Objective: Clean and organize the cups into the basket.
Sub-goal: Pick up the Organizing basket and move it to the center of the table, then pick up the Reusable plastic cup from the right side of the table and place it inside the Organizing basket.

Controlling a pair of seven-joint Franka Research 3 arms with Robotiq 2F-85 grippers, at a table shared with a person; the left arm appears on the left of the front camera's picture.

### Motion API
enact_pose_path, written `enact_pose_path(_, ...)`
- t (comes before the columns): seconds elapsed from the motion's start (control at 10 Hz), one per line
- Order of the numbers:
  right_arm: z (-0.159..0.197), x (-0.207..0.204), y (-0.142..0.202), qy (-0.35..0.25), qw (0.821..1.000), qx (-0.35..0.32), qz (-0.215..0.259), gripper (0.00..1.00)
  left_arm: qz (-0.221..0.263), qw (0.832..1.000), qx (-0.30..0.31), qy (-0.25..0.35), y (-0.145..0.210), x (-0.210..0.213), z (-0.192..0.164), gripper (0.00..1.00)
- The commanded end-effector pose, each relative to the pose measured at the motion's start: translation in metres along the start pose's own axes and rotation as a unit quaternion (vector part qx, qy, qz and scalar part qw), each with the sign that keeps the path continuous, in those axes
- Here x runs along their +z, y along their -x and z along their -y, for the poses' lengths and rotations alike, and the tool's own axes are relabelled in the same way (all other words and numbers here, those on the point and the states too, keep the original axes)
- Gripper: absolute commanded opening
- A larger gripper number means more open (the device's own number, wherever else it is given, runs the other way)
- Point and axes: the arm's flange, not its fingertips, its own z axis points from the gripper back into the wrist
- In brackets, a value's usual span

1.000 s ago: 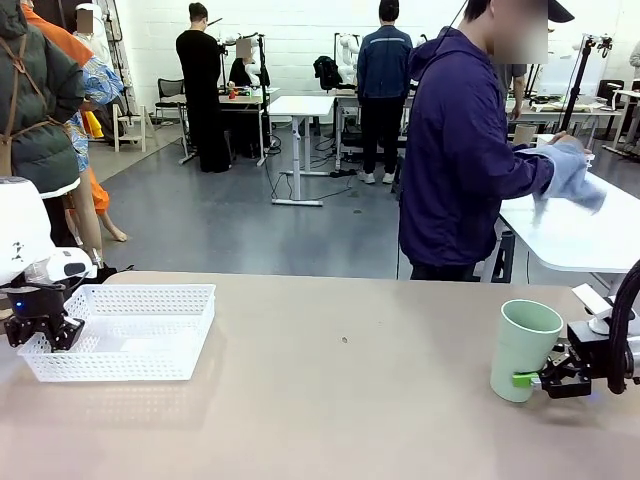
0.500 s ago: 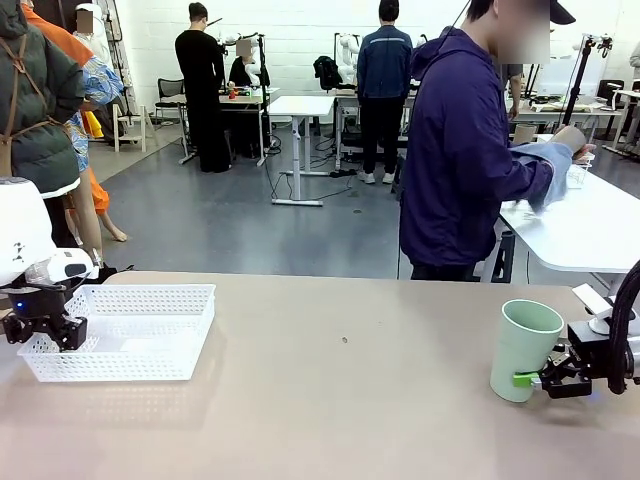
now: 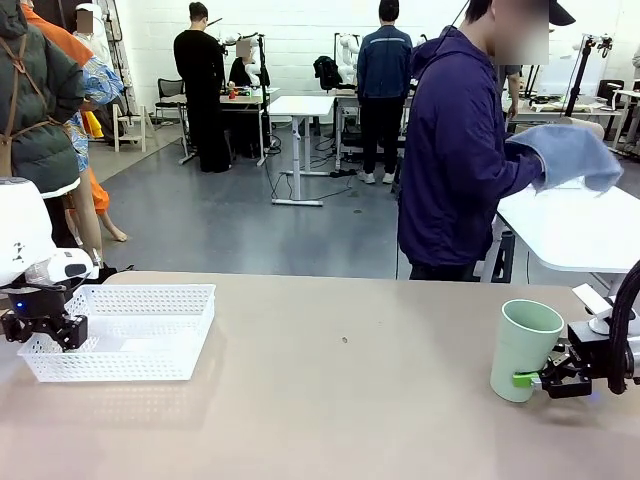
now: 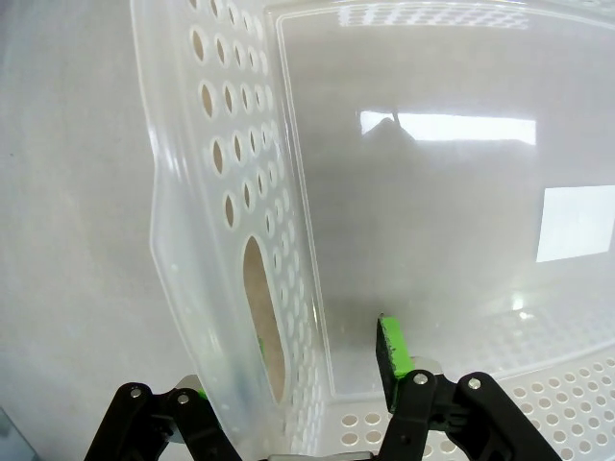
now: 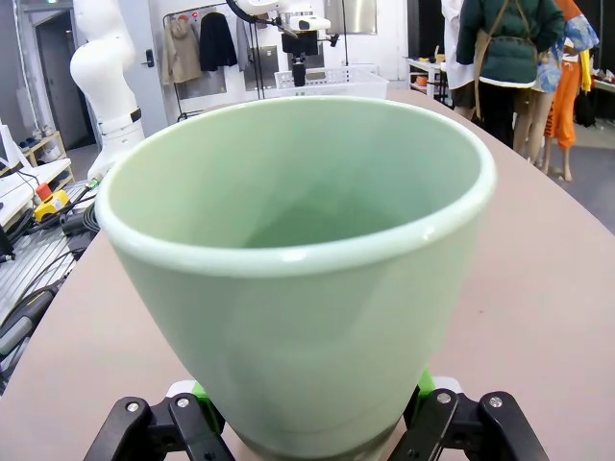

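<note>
Mint cup [image 5: 298,269] in clenched right claw [image 5: 309,392]; wrist view: left claw [image 4: 324,344] released astride basket [image 4: 231,192].

The basket [image 3: 130,330] was set on the table [image 3: 340,410] at lower left, the cup [image 3: 522,350] at lower right.

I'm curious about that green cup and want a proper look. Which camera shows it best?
The right wrist view: the mint green cup looms close, rim and inside plain, the right gripper shut on its base. The front view shows it small, upright on the table's right side. The left wrist view faces the basket instead.
</note>
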Motion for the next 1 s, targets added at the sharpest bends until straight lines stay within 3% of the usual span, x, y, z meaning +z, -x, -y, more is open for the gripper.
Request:
enact_pose_path(0.0,0.0012,0.0,0.0084,0.01,1.0,-0.016,-0.01,0.0,-0.016,1.0,0.0,-0.006,0.0127,-0.0189,0.0035,0.62)
enact_pose_path(0.1,0.0012,-0.0002,0.0086,0.008,1.0,-0.017,-0.009,0.23,-0.017,1.0,0.001,-0.007,0.0124,-0.0183,0.0022,0.76)
enact_pose_path(0.2,0.0015,-0.0003,0.0088,0.007,1.0,-0.017,-0.009,0.0,-0.02,1.0,0.003,-0.007,0.0125,-0.0177,0.0025,0.82)
enact_pose_path(0.3,0.0017,0.0001,0.0089,0.006,1.0,-0.018,-0.01,0.0,-0.022,1.0,0.004,-0.007,0.0119,-0.0177,0.003,0.95)
enact_pose_path(0.4,0.002,0.0009,0.0094,0.006,1.0,-0.018,-0.008,0.0,-0.02,1.0,0.005,-0.008,0.0113,-0.0175,0.0027,1.0)
enact_pose_path(0.5,0.0026,0.0019,0.0098,0.006,1.0,-0.019,-0.007,0.23,-0.021,1.0,0.009,-0.008,0.0101,-0.0169,0.0016,1.0)
enact_pose_path(0.6,0.0028,0.0024,0.0104,0.005,1.0,-0.02,-0.006,0.23,-0.022,1.0,0.011,-0.01,0.0102,-0.0163,-0.0004,1.0)
enact_pose_path(0.7,0.003,0.0026,0.0106,0.005,1.0,-0.02,-0.005,0.0,-0.025,0.999,0.014,-0.016,0.0112,-0.0162,-0.0026,1.0)
enact_pose_path(0.8,0.0031,0.0025,0.011,0.005,1.0,-0.019,-0.005,0.23,-0.03,0.999,0.013,-0.022,0.0125,-0.017,-0.0035,1.0)
enact_pose_path(0.9,0.0035,0.0028,0.0112,0.005,1.0,-0.02,-0.005,0.0,-0.032,0.999,0.013,-0.024,0.0137,-0.0176,-0.0043,1.0)
